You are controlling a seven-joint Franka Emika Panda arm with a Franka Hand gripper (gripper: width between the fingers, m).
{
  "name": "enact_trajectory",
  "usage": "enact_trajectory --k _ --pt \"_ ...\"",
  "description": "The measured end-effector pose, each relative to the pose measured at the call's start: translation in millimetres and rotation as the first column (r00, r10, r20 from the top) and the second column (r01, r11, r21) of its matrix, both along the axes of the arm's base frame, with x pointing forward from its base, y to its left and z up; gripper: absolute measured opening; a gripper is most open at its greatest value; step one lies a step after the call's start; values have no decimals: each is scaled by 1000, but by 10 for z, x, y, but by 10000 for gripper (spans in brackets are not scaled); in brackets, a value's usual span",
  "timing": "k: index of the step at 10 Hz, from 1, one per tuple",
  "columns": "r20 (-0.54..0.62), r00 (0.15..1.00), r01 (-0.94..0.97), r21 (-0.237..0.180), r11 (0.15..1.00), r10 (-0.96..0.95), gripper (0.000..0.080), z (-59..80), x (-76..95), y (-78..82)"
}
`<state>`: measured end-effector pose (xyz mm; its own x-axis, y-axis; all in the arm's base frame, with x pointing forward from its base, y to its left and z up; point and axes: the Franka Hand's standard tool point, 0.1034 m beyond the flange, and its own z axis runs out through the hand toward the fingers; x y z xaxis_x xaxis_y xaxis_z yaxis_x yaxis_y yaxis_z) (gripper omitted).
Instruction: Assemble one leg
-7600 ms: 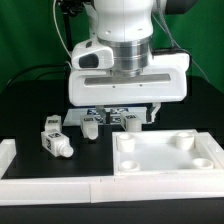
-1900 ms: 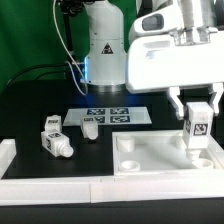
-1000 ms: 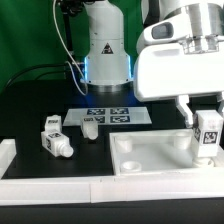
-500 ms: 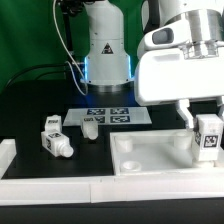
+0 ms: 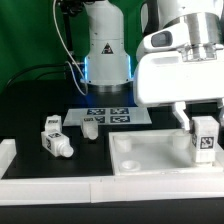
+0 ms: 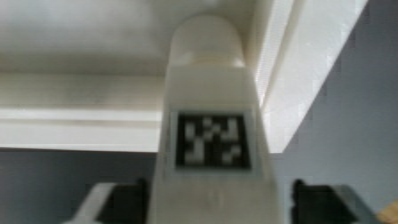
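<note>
My gripper [image 5: 203,128] is opening around a white leg [image 5: 205,138] with a black-and-white tag on its face. The leg stands upright on the far right corner of the wide white board with round sockets [image 5: 150,168]. In the wrist view the leg [image 6: 214,120] runs down between my two fingers [image 6: 111,200], tag facing the camera, with the white board's wall [image 6: 71,70] behind it. Two more legs [image 5: 54,134] lie at the exterior view's left and another [image 5: 89,128] lies beside the marker board.
The marker board [image 5: 108,115] lies behind the white board, near the arm's base [image 5: 105,55]. A white rail [image 5: 50,188] runs along the front edge, with a raised end at the exterior view's left [image 5: 7,152].
My gripper picked a leg up near the marker board and carried it to the exterior view's right. In the last second it has lowered slightly over the board's right corner.
</note>
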<state>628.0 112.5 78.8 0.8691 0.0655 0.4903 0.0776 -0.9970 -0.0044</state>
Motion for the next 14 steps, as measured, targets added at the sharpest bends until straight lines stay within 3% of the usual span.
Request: enact_trajectory --k 1,2,3,6,10,12,14 --pt "-86 996 0 -3 1000 0 570 -9 -27 15" --pt "-118 993 6 -1 1000 -6 570 54 18 29" --pt "-197 980 6 -6 1000 -7 633 47 18 25" --pt "-431 901 44 -12 999 -45 649 121 11 43" --pt "-672 738 45 -43 998 -62 648 59 -74 -90" --pt "-682 721 114 -54 992 -120 648 67 52 -147" --pt "-605 782 160 -36 987 -149 648 59 197 -2"
